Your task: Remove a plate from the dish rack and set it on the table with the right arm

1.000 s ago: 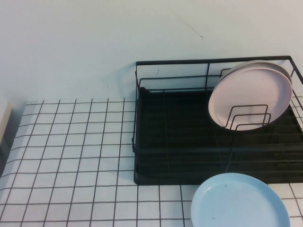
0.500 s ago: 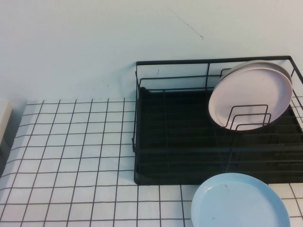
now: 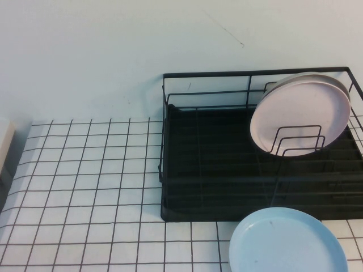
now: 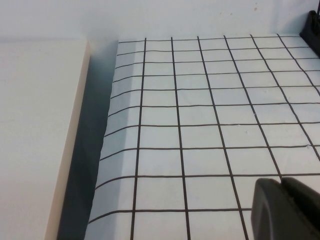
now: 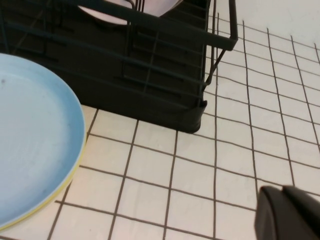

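The light-blue plate (image 3: 288,240) is seen lying flat on the gridded bench (image 3: 85,187), just in front of the black dish rack (image 3: 210,187) at its near right side; in the right wrist view the same plate (image 5: 30,135) is shown resting on a yellow plate (image 5: 52,200), whose rim peeks out beneath its edge. A pale pink plate (image 3: 300,115) is held upright in the wire holders at the right end of the rack, leaning against the back rail, with a second pale rim visible just behind it. Neither arm is visible from the high camera. Only a dark corner of the left claw (image 4: 287,210) is caught by its own wrist camera, low above bare bench near the bench's left edge, where a cream-coloured slab (image 4: 35,135) lies beside the gridded cover. Likewise, a dark part of the right claw (image 5: 287,212) is shown above the bench beside the rack's corner, apart from the plate. Whether either claw is wide or narrow cannot be told.
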Controlling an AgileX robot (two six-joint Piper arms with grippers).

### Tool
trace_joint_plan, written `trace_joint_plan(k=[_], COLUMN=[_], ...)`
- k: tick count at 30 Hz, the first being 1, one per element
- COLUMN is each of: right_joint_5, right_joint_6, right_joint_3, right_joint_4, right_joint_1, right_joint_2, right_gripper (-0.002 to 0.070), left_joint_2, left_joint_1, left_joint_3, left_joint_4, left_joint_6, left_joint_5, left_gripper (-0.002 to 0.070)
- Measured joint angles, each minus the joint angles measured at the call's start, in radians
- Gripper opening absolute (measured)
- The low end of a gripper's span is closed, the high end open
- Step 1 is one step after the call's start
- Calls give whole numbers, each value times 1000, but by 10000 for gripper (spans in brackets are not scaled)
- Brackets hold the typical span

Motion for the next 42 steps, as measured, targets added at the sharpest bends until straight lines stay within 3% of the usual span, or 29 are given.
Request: trace_joint_plan(k=[10,19,26,42], right_joint_5=[-7,-82,-154,-226], right_joint_6=[0,0,0,0], right_joint_3=[13,88,231,244], right_joint_4=[16,62,73,171], right_joint_1=[-4,-89,-92,-92], right_joint_2=[-41,-103,-184,-188], right_gripper=[-2,-2,-2,-2], left_joint_2=[0,0,0,0], left_joint_1=[0,0,0,0], left_joint_3=[0,0,0,0], left_joint_4=[0,0,0,0], left_joint_6=[0,0,0,0], left_joint_5=[0,0,0,0], left_gripper=[-3,-3,-3,-3])
